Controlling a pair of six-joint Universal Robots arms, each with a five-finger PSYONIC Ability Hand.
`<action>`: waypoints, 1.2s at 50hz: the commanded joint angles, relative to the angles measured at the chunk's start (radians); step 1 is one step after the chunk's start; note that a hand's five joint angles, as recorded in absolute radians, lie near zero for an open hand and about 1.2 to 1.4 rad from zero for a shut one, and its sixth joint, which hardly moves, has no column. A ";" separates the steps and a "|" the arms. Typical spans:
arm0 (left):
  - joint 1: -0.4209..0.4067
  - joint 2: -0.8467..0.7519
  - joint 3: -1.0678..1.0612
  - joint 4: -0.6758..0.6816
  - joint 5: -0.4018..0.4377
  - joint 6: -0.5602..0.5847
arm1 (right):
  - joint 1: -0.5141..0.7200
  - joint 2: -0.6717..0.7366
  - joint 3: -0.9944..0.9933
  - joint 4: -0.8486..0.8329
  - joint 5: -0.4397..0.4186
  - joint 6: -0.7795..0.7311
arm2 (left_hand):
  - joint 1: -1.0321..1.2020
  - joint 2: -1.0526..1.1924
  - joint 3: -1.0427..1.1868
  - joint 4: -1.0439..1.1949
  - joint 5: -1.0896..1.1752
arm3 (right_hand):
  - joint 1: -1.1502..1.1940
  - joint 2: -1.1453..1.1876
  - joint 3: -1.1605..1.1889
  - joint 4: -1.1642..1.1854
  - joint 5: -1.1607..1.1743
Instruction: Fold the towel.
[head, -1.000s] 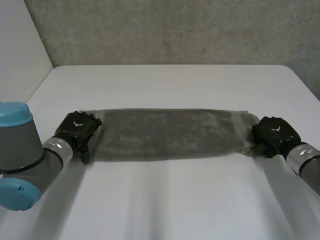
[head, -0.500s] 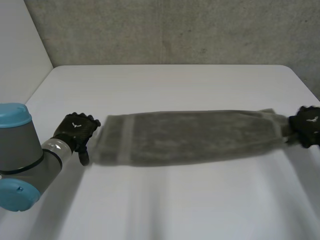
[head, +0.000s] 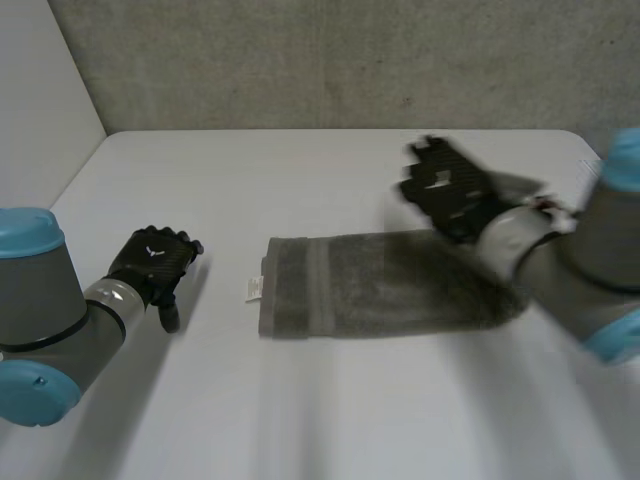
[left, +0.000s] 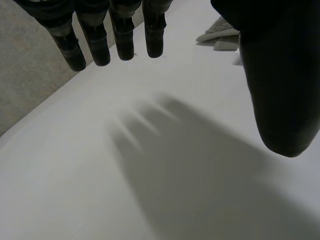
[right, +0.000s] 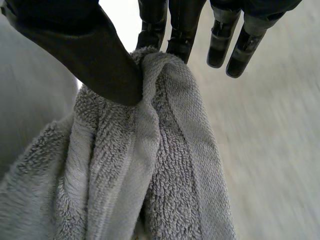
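As the right hand (head: 448, 190) pinched the grey terry towel (head: 380, 285) by one end, squaring its ends seemed key; the left hand (head: 152, 258) hung released.

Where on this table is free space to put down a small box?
Free: the near strip of table in front of the towel; the far strip between towel and wall; the gap between left hand and the towel's flat end. Crowded: the right side, where the right hand holds the other end lifted.
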 joint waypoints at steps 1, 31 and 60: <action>0.001 0.003 0.000 0.011 -0.002 -0.001 | 0.304 0.187 -0.172 -0.002 0.127 0.001 | -0.102 -0.057 -0.042 -0.056 -0.040 | 0.091 0.143 -0.051 -0.078 0.090; -0.089 0.019 0.098 0.012 -0.006 -0.079 | 0.162 -0.032 -0.042 0.073 0.084 0.513 | -0.096 -0.051 -0.042 -0.056 -0.034 | -1.130 -1.079 -0.051 -0.078 -1.132; -0.424 -0.174 0.323 0.009 -0.012 -0.377 | -0.148 0.031 0.345 -0.118 -0.045 0.513 | -0.079 -0.033 -0.042 -0.056 -0.016 | -1.111 -1.060 -0.051 -0.078 -1.113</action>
